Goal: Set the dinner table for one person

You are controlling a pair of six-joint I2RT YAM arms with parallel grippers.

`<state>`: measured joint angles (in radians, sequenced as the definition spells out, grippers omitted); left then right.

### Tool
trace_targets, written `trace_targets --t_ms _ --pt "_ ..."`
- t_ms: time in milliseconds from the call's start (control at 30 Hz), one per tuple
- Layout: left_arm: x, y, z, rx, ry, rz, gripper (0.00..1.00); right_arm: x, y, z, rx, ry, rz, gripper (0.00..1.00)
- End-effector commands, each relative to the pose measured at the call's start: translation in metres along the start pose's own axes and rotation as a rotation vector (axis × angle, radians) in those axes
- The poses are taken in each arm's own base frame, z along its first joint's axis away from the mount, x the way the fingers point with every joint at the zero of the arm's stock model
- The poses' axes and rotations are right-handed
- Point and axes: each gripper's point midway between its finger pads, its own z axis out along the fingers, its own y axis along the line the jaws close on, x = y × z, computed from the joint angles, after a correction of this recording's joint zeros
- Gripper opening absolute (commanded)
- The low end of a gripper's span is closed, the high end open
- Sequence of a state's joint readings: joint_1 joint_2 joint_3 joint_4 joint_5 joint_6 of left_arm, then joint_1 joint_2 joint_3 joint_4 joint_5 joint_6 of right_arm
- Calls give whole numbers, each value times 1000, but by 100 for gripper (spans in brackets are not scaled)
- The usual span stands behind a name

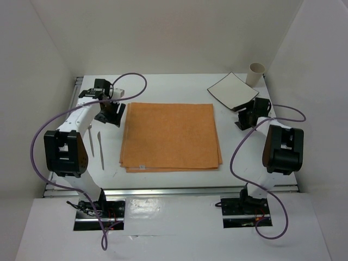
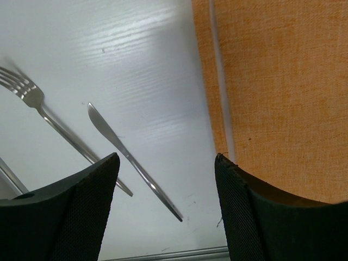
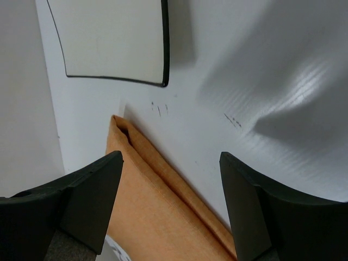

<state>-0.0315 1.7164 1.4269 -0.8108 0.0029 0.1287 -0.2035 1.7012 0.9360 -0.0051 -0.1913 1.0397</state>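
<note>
**Left claw (image 2: 166,163), right claw (image 3: 171,160): both apart, nothing held**

Tabletop (image 1: 174,89) carries orange placemat (image 1: 171,136) centrally. Plate (image 1: 232,89) far right, fork (image 2: 31,96) and knife (image 2: 117,144) left, all off it. I judge placing unstarted; next I lower onto one piece.

Placemat (image 1: 171,136) ctr on dinner table (image 1: 168,89); fork (image 1: 91,142), knife (image 1: 101,151) left; plate (image 1: 232,89), cup (image 1: 255,73) far right.

Woven orange cloth placemat (image 1: 171,136), shiny metal knife (image 2: 130,159), smooth white dinner table (image 1: 174,89).
</note>
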Motion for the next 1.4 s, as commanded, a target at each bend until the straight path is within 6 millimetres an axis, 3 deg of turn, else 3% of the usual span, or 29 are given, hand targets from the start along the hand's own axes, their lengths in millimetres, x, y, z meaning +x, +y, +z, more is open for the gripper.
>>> trace_targets --t_ms 0,233,400,667,867,1000,1033,1167,1200,1267,1300,1367 --pt "4 2 -13 9 -25 -18 78 -17 16 14 -83 -83 28 79" --pt "16 13 -11 -16 7 -46 78 -8 -18 57 -15 -57 107 79" --pt "14 21 -13 -42 2 -54 78 -10 -21 74 -16 -57 145 76" --pt "18 28 -9 -61 36 -63 78 -3 -43 101 20 -41 211 63" --pt "19 33 -5 -87 53 -63 78 -6 -45 113 29 -47 232 57" --pt "19 35 -5 -93 65 -63 78 -3 -52 118 34 -45 245 41" --pt "19 35 -5 -93 65 -63 78 -1 -56 120 42 -42 257 29" --pt "21 36 -2 -100 76 -54 78 -2 -49 118 -17 -52 235 0" --pt "21 36 -2 -100 76 -54 79 1 -51 117 -30 -48 224 0" --pt "21 36 -2 -100 76 -54 79 -7 -31 109 -137 -80 203 0" --pt "21 36 -2 -100 76 -54 79 -1 -37 105 -150 -75 200 0" --pt "19 37 -2 -102 67 -54 79 -11 -6 91 -288 -110 170 0"
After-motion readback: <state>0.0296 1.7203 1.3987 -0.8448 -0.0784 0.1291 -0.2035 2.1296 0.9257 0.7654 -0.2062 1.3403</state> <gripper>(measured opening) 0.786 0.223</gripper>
